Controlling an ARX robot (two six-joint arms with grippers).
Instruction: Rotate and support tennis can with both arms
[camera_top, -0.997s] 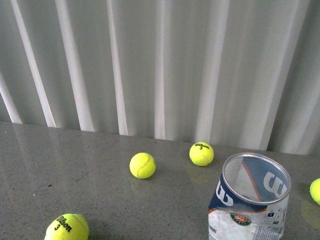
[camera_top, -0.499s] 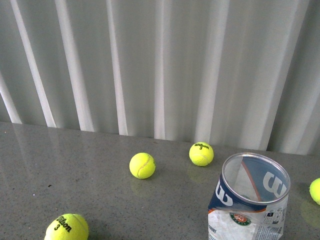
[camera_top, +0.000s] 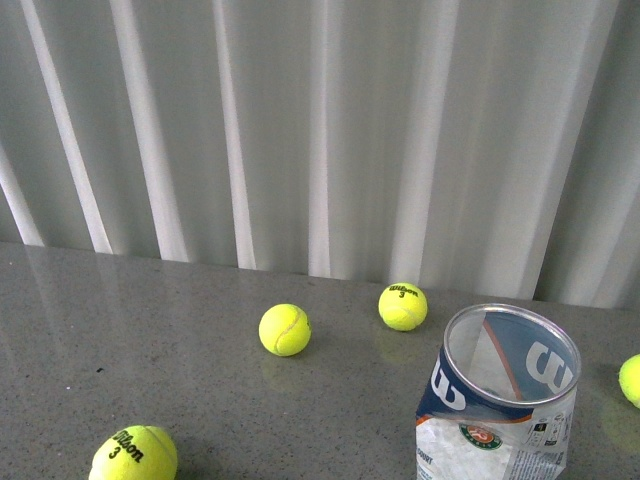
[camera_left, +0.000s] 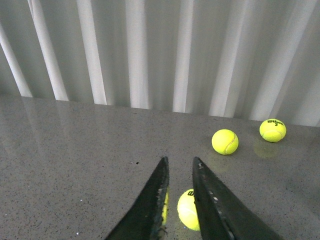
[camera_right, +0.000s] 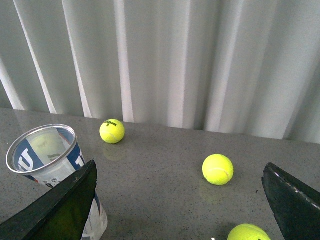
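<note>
On the grey table, your tennis can (camera_top: 497, 400) stands upright, unsupported; right gripper (camera_right: 182, 200) spread wide, left gripper (camera_left: 179, 167) nearly closed, empty.

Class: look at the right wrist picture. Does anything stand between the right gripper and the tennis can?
Nothing visible does. The can stands upright right beside one finger of the open right gripper, with no object between them. The nearest balls lie on the table beyond the fingers, away from the can.
</note>
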